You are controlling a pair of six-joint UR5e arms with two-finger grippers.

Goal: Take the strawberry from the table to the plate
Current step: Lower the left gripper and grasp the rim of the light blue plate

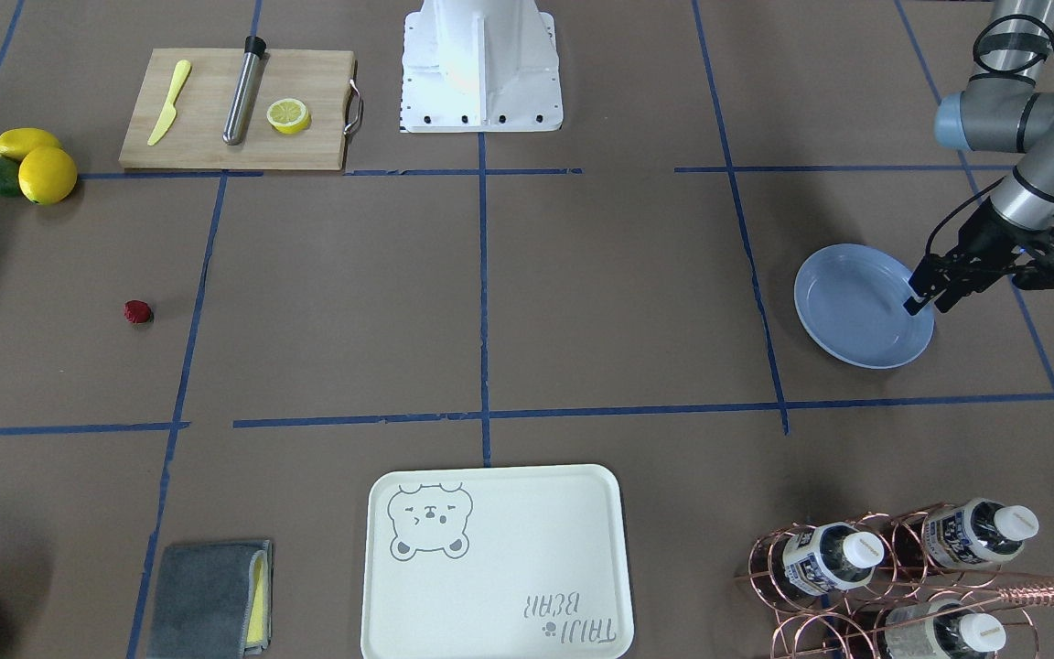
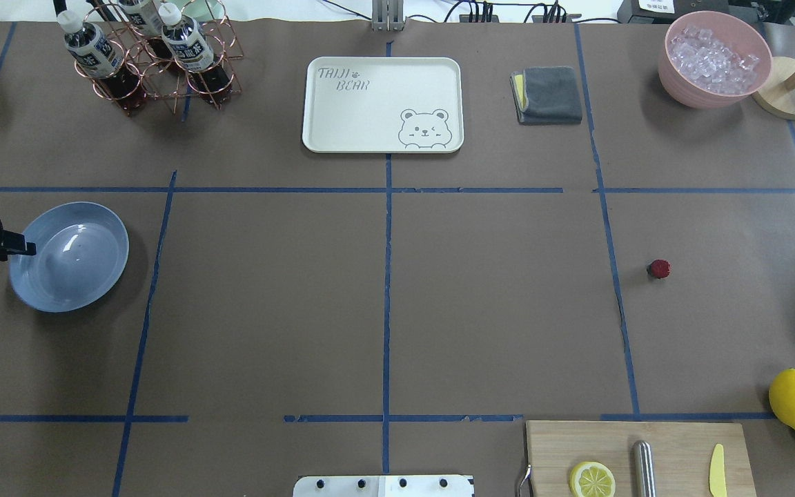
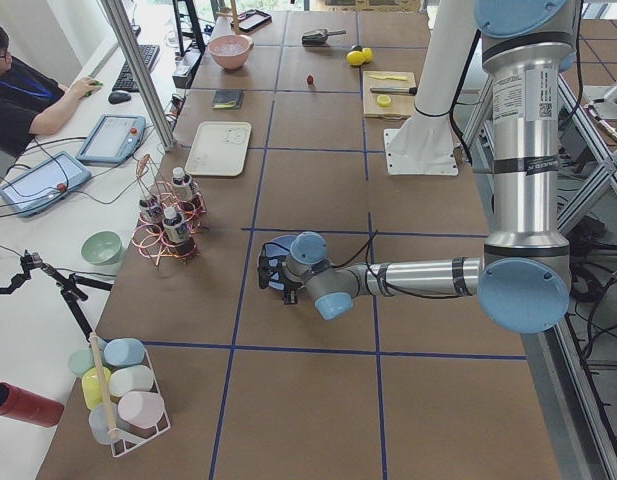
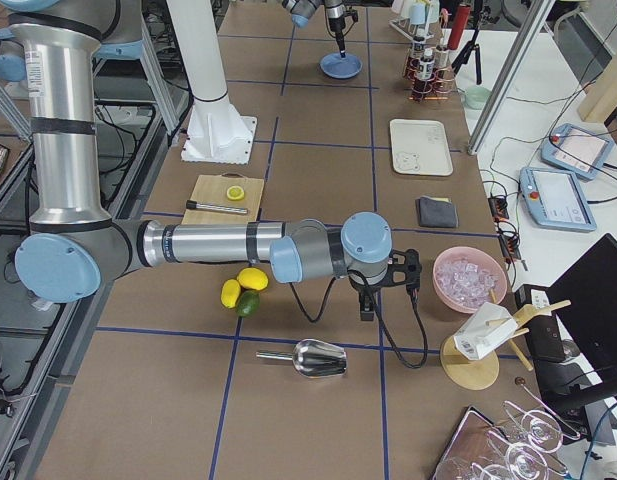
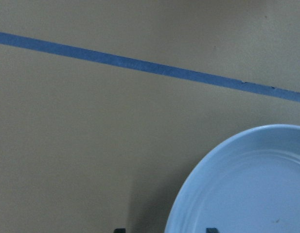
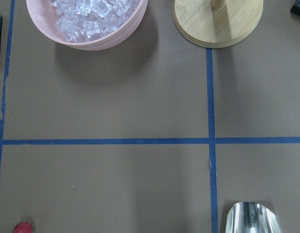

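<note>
I see the strawberry [image 1: 137,312] mid-left on the table [image 1: 618,302], plate [image 1: 847,316] far right, my left end effector [image 1: 928,303] spread astride its rim, right end effector [image 4: 369,310] wide open, and a snagged rim could flip the plate.

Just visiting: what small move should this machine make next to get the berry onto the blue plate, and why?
Probably shift the right end effector sideways until it hangs over the strawberry. The berry sits only at the bottom-left corner of that wrist's view, ungripped on the table, far from the plate.
</note>
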